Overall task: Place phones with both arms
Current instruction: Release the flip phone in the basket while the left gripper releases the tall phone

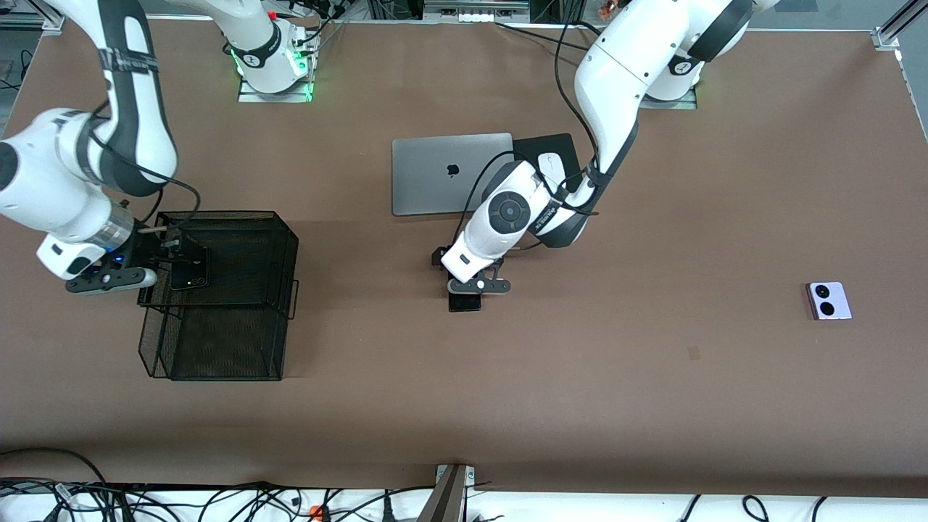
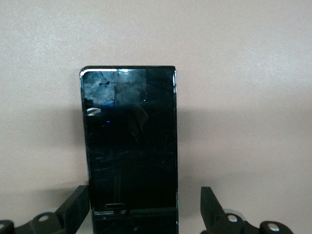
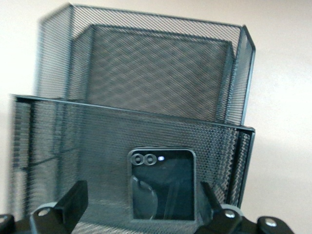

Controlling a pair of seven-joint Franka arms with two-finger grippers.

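Note:
A small squarish black phone with a green dot [image 1: 190, 270] [image 3: 163, 185] rests inside the black mesh basket [image 1: 217, 348] [image 3: 146, 73], in the part farther from the front camera. My right gripper [image 1: 171, 251] [image 3: 142, 191] hangs over it, open, with its fingers clear of the phone on both sides. The long slim black phone [image 1: 464, 301] [image 2: 130, 141] lies flat on the table nearer the front camera than the laptop. My left gripper [image 1: 465, 288] [image 2: 144, 196] straddles one end of it, open. The lavender-white phone [image 1: 828, 300] lies alone toward the left arm's end.
A shut silver laptop [image 1: 449, 181] lies mid-table, with a white mouse [image 1: 552, 164] on a black pad [image 1: 533, 145] beside it, partly under the left arm. Cables run along the table's front edge [image 1: 217, 500].

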